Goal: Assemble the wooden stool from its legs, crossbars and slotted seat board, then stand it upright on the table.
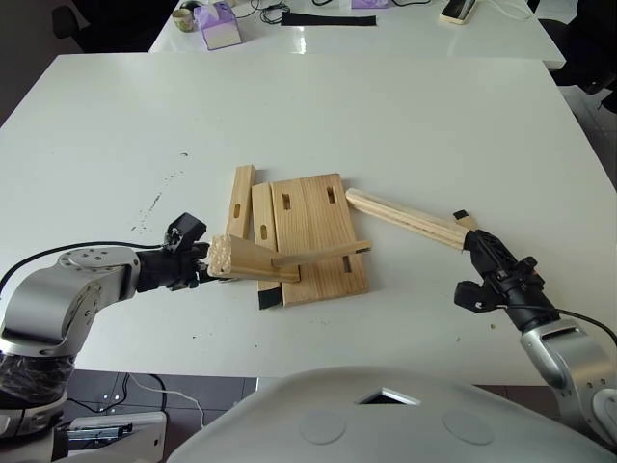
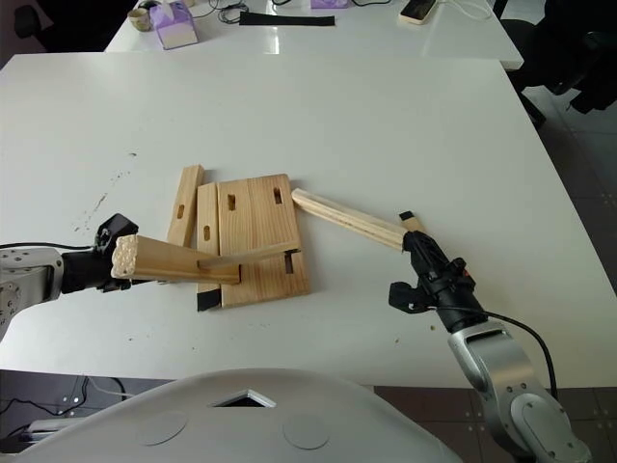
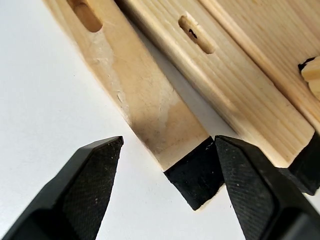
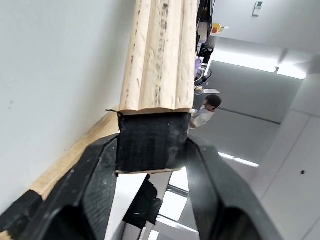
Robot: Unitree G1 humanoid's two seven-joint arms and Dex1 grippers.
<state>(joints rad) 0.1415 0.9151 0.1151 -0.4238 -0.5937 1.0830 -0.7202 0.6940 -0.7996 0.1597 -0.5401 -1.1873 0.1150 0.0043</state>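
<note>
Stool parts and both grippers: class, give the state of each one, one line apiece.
Long leg: lying down, unassembled, black end gripped.
Seat board: flat on the table, visible slots empty.
Slotted strip: flat, loose.
Leg with crossbar: standing upright on the board's near left part.
Left gripper: fingers open, either side of the strip's black end.
Right gripper: fingers shut on the long leg's black end.

The leg (image 1: 253,260) standing on the seat board (image 1: 323,217) hides part of its left side and part of the crossbars (image 1: 241,198) beside it.
</note>
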